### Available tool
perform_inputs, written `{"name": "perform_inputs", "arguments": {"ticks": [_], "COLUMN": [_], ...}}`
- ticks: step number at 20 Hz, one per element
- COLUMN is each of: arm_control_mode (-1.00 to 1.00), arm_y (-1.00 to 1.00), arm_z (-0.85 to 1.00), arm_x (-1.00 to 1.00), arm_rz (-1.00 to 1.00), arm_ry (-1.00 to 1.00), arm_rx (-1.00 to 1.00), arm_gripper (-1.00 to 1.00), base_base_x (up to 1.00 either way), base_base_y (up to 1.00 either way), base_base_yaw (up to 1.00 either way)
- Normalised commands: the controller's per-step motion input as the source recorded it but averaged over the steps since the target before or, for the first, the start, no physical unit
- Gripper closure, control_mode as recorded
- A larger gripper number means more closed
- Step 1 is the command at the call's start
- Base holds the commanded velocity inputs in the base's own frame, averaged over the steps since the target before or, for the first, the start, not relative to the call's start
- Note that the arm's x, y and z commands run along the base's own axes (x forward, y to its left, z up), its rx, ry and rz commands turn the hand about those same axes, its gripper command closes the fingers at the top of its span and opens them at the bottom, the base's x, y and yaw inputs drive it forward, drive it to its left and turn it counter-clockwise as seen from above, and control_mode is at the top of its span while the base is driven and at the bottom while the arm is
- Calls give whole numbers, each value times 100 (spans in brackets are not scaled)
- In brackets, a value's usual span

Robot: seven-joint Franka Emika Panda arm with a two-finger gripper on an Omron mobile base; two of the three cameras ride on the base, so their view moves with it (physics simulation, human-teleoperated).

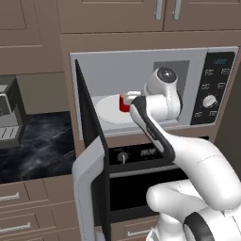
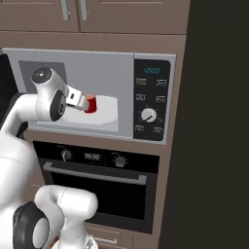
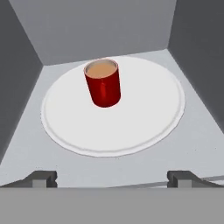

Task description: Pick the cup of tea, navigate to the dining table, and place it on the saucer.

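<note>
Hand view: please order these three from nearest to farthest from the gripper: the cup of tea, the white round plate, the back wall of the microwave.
1. White round plate: its front rim lies just ahead of the gripper, whose fingertips stand wide apart.
2. Cup of tea: upright on the plate, behind its middle, slightly left.
3. Back wall of the microwave: behind the cup and the plate.

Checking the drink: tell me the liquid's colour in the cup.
Light brown, in the small red cylindrical cup; clearest in the hand view.
</note>
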Motion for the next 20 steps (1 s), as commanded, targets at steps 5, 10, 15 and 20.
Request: {"name": "perform_inputs", "arguments": {"ticks": [5, 10, 15, 20], "arm_control_mode": [-100, -100, -100, -100], "arm_y": [4, 0, 0, 0], "arm_z": [-36, -5, 0, -6], "arm_x": [44, 37, 34, 33], "arm_rz": [0, 0, 0, 0], "arm_ry": [0, 0, 0, 0], "arm_rx": [0, -1, -3, -2], "arm_gripper": [-100, -100, -100, -100], "base_base_x": [0, 0, 0, 0], "base_base_y": [0, 0, 0, 0], "base_base_yaw": [0, 0, 0, 0]}}
